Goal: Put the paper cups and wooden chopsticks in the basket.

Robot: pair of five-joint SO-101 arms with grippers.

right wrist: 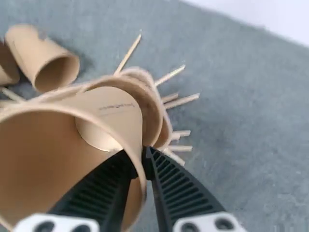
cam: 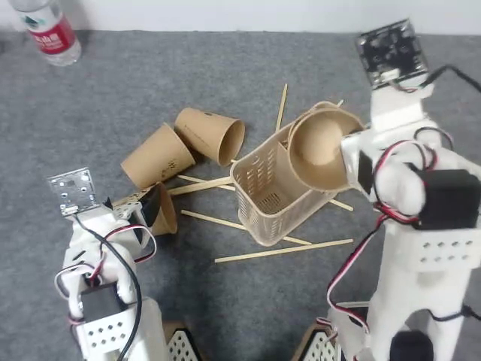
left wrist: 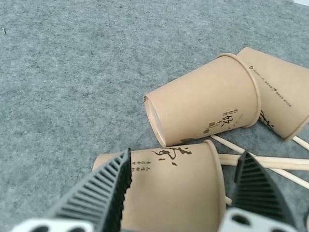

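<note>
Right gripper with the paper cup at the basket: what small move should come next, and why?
Probably lower it slightly and open: the right gripper pinches the rim of the paper cup, which hangs at the open top of the basket.

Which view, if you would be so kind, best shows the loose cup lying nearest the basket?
The high view: the cup lies whole, side-on, beside the basket. The left wrist view has it partly behind another cup; the right wrist view shows its open mouth.
</note>
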